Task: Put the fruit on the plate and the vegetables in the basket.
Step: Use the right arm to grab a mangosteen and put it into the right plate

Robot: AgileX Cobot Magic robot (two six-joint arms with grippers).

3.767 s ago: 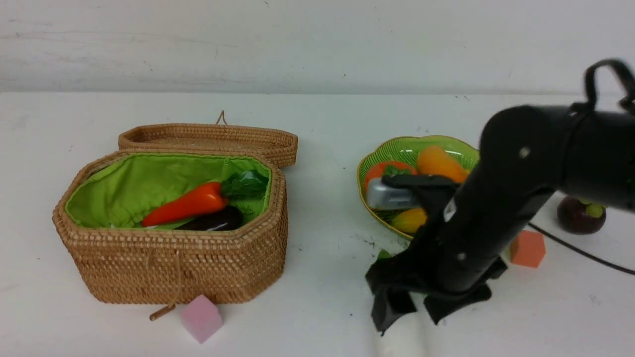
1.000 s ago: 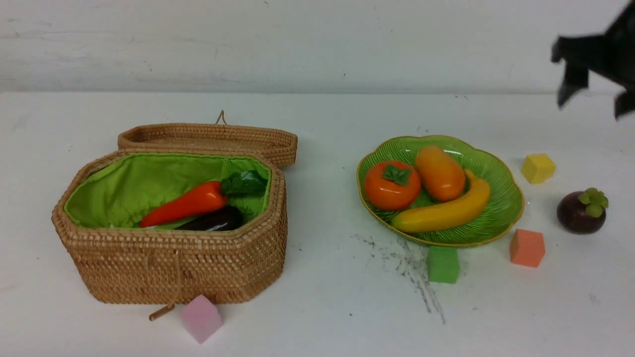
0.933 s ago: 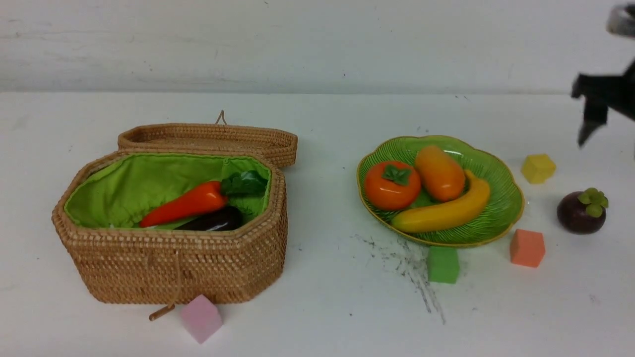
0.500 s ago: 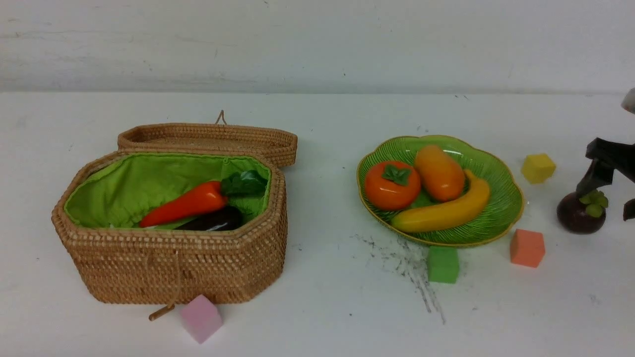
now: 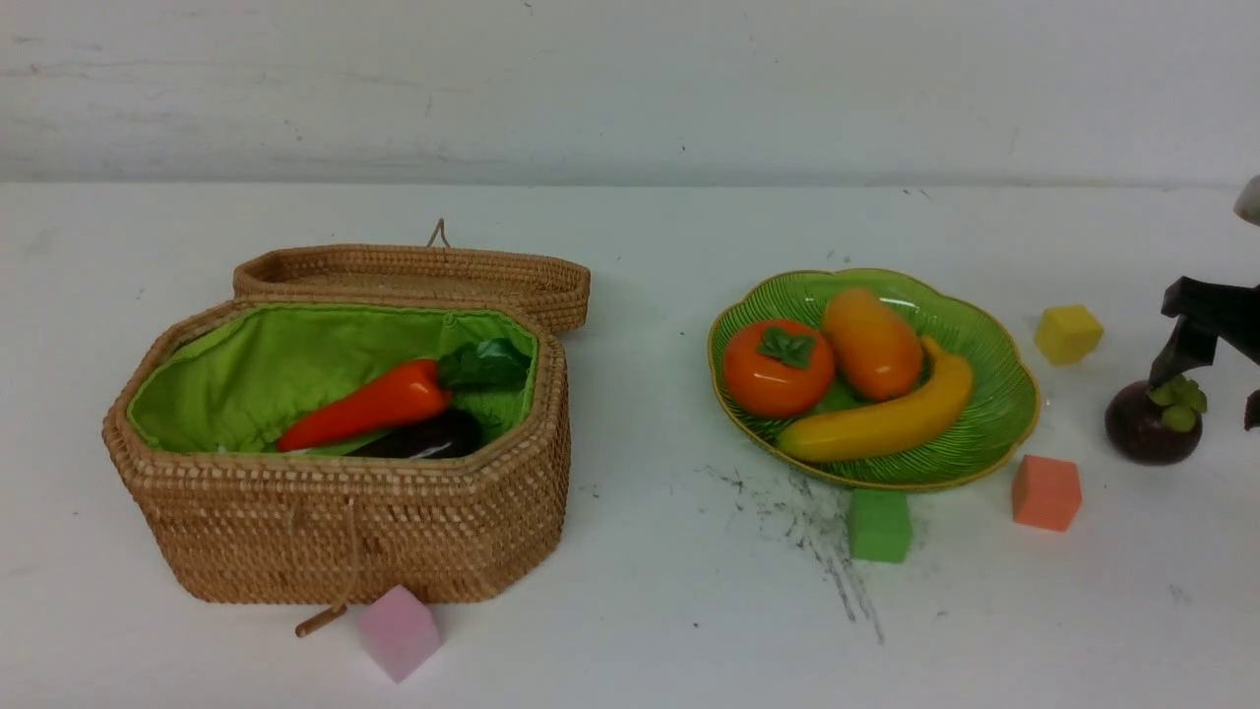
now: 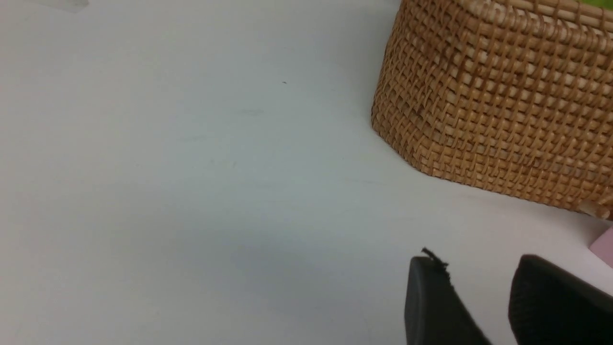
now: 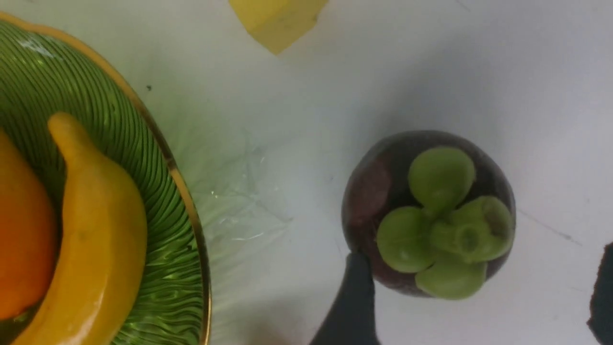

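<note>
One mangosteen (image 7: 431,213) — green cap up, no clear long axis; right gripper (image 7: 479,282) wide apart, holding nothing.

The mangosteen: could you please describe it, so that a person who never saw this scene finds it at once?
Find the wide green plate with the gold rim, then look just to its right on the table. The mangosteen sits there, beyond the orange foam cube. Unlike the angular cubes beside it, it is round, dark purple and topped with green leaves.
</note>
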